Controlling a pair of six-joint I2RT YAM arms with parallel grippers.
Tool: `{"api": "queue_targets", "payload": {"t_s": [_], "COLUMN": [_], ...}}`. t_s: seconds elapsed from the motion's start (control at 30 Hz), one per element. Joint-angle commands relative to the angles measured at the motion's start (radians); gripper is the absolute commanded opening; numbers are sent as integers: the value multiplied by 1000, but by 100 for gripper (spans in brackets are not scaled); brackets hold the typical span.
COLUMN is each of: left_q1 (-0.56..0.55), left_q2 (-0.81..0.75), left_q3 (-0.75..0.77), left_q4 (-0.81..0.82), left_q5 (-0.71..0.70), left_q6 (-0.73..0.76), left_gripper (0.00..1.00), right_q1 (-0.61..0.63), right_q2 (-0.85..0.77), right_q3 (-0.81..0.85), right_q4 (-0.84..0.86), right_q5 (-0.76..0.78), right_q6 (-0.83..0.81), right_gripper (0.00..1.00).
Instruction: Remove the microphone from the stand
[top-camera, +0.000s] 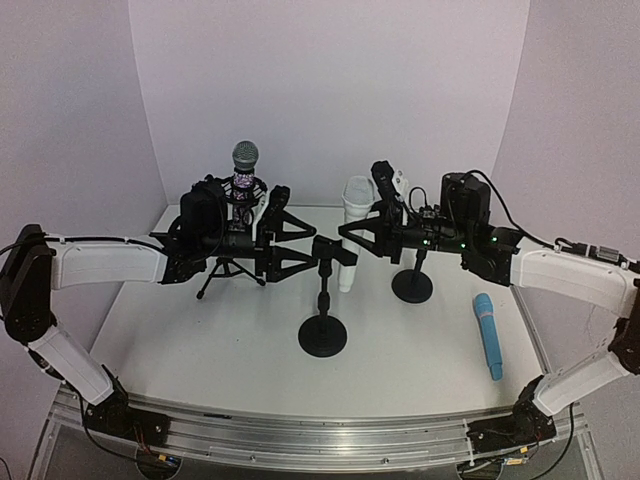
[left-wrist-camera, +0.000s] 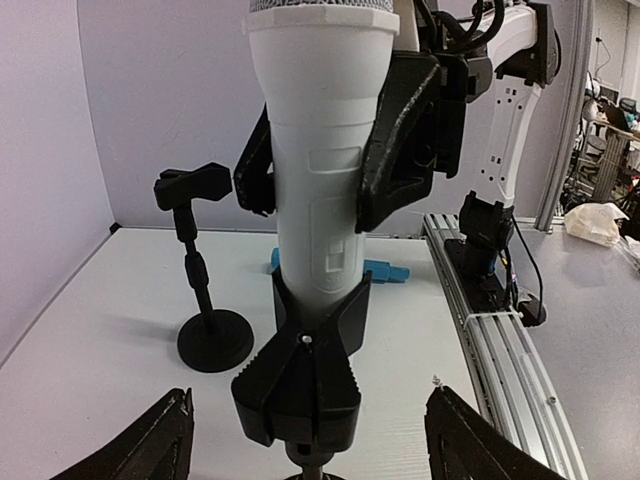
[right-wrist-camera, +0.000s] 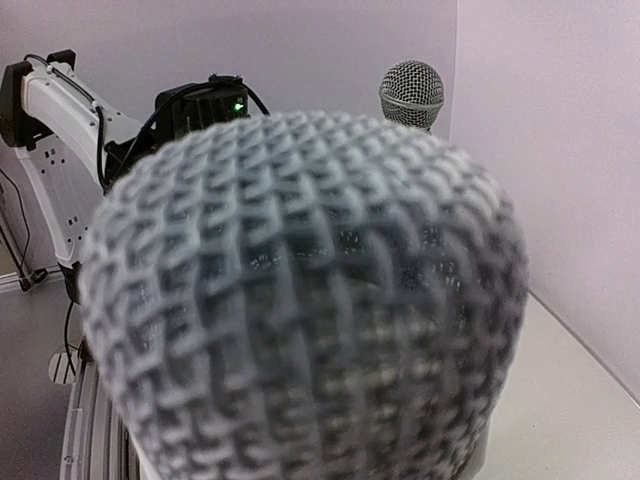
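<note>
A white microphone (top-camera: 352, 225) with a grey mesh head stands upright in the black clip (left-wrist-camera: 300, 380) of a round-based stand (top-camera: 322, 335) at mid-table. My right gripper (top-camera: 362, 232) is shut on the microphone's body, and its black fingers (left-wrist-camera: 400, 130) press both sides in the left wrist view. The mesh head (right-wrist-camera: 300, 300) fills the right wrist view and hides my fingers there. My left gripper (top-camera: 320, 250) is open, and its fingertips (left-wrist-camera: 150, 445) stand on either side of the clip without touching it.
A second microphone (top-camera: 245, 158) sits on a tripod stand at the back left and also shows in the right wrist view (right-wrist-camera: 411, 92). An empty round-based stand (top-camera: 412, 285) is at the right. A blue microphone (top-camera: 488, 335) lies near the right edge.
</note>
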Motion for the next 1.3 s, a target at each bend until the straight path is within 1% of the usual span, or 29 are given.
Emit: {"api": "queue_targets", "payload": {"t_s": [0.0,0.07,0.17,0.3,0.53,0.63,0.77,0.8,0.97,1.1,1.27], "left_q1": [6,7,7,7,9,8,8,8,11,16,19], "left_q2": [18,26,30,33,56,55,52,50,41,38,40], "left_q3": [82,99,114,122,153,153,151,148,138,123,113], "left_q4": [-60,-77,-106,-130,-161,-163,-178,-179,-180,-165,-156], "left_q5": [47,64,77,95,101,101,88,84,66,48,43], "left_q6": [50,55,64,82,100,105,106,106,107,103,104], "left_gripper": [76,74,68,65,48,31,4,1,0,0,0], "right_q1": [3,3,-2,-9,-12,-13,-14,-14,-25,-36,-40], "right_q2": [20,27,40,50,53,52,51,51,30,-33,-149], "right_q3": [25,33,46,59,69,69,71,72,71,60,46], "right_q4": [13,9,-4,-11,-23,-29,-34,-37,-50,-84,-254], "right_q5": [-46,-57,-67,-80,-83,-82,-76,-74,-40,10,116], "right_q6": [-72,-94,-110,-115,-116,-117,-115,-112,-70,-28,2], "right_gripper": [3,2,1,1,0,0,0,0,0,0,0]}}
